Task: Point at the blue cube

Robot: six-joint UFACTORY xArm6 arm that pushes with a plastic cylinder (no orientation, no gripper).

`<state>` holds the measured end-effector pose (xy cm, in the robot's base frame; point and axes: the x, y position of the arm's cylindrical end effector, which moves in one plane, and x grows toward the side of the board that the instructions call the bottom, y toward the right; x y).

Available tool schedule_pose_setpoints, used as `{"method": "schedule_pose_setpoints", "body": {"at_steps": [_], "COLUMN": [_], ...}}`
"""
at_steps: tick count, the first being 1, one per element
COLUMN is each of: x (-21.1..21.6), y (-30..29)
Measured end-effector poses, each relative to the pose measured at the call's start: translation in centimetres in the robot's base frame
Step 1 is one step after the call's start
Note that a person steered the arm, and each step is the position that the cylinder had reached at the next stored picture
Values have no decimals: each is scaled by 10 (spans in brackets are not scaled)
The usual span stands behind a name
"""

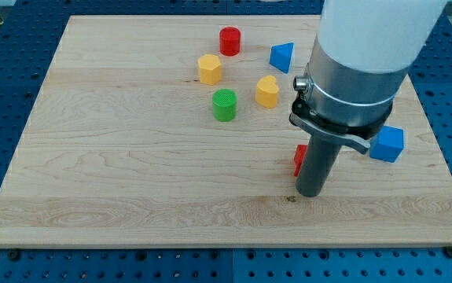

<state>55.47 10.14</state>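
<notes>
Presently, my tip [311, 193] rests on the board [115, 157] near its lower right part, with no jaws to open or close: the arm ends in a plain rod, so nothing is held. The blue cube [387, 144], the task's target, sits to the view's right of the tip and slightly above it, near but apart, partly hidden behind the arm's housing. A red block [299, 159], shape unclear because the rod covers most of it, lies just beside the rod on its left, possibly touching; I cannot tell.

Risks noted. A sweep to the right could overshoot and shove the cube toward the board's right edge, which is close behind it. Any leftward drift would drag the red block along. The housing blocks the line of sight to the cube, so a contact could go unseen.

Well above and left of the tip stand a blue triangular block [282, 56], a yellow heart [267, 91], a green cylinder [224, 104], a yellow hexagon [209, 68] and a red cylinder [229, 40], all out of the likely path.
</notes>
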Motion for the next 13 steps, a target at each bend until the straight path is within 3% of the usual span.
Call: {"method": "schedule_pose_setpoints", "body": {"at_steps": [3, 5, 7, 9, 10, 13], "x": [-55, -47, -10, -12, -31, -32], "y": [7, 5, -76, -97, -78, 86]}}
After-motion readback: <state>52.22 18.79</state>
